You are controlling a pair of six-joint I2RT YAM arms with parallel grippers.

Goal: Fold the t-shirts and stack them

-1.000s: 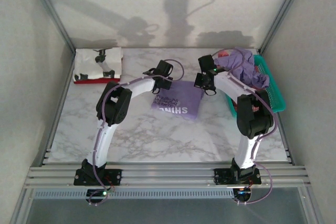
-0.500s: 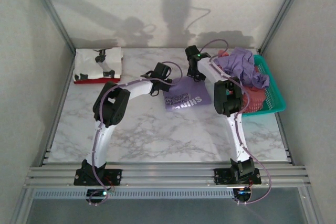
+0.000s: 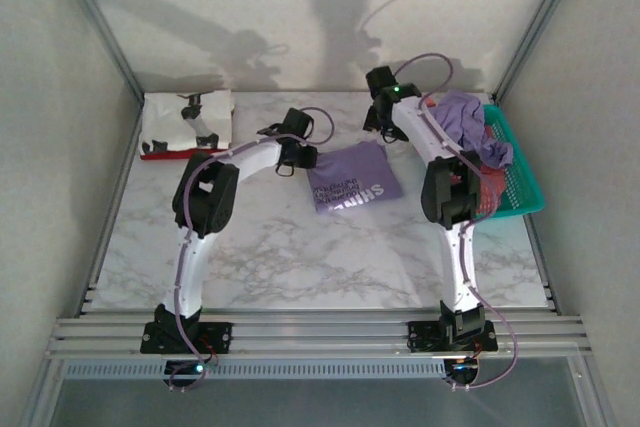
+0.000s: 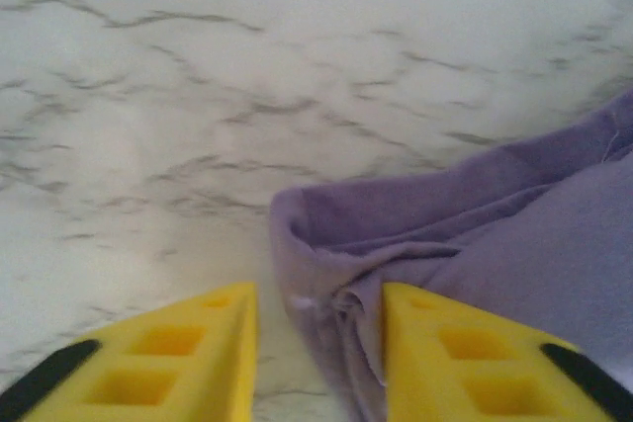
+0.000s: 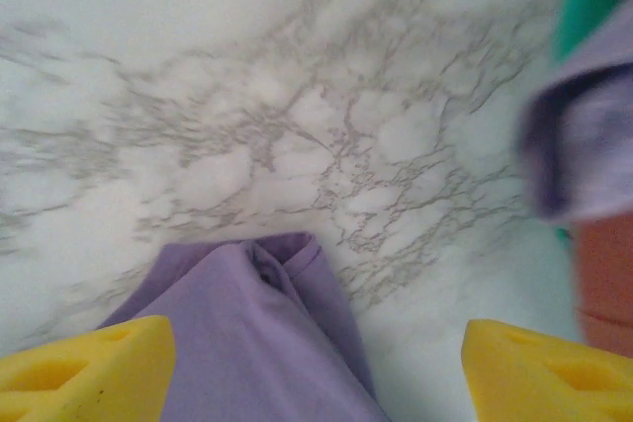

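Observation:
A lavender t-shirt with white lettering [image 3: 355, 180] lies folded on the marble table, between the two arms. My left gripper [image 3: 303, 155] is at its left edge. In the left wrist view the yellow fingers [image 4: 178, 353] stand apart around a bunched fold of that shirt [image 4: 475, 244]; the cloth touches the right finger and is clear of the left one. My right gripper [image 3: 378, 119] hovers over the shirt's far corner [image 5: 257, 333], its jaws wide open and empty. A white t-shirt with black print [image 3: 187, 119] lies folded on a red one [image 3: 180, 154] at the far left.
A teal mesh basket [image 3: 527, 185] stands at the right edge, holding a crumpled purple shirt [image 3: 468, 125] and a coral-red one [image 3: 490, 189]. Frame posts rise at both far corners, and a rail runs along the near edge.
Both grippers have opened and let go of the lavender shirt. It now lies a little farther back. The right gripper has lifted toward the far edge.

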